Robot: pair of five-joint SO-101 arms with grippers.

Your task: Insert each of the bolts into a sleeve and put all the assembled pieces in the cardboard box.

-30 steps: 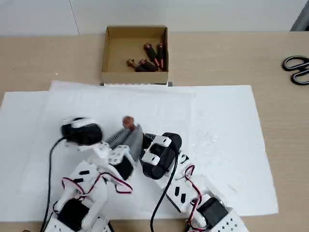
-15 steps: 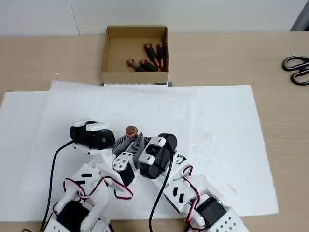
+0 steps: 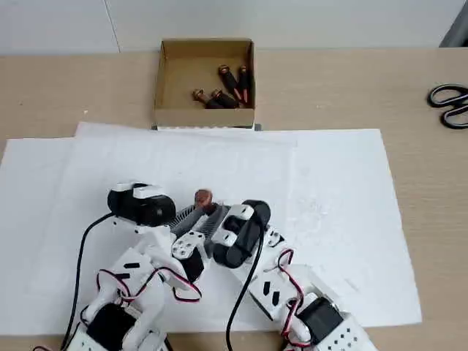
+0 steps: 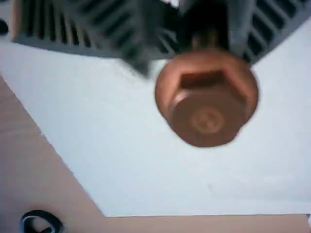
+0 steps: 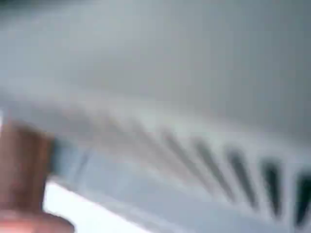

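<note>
Left tool (image 3: pixel 191 214) clamps a copper bolt (image 3: pixel 203 197) over the white paper. Right tool (image 3: pixel 217 216) sits just beside it; cannot tell its state.

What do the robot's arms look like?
Both arms are chunky white plastic with black motor blocks. Thin red, white and black wires loop along them, and a thick black cable trails from each. The left end effector has dark grey ribbed fingers.
</note>
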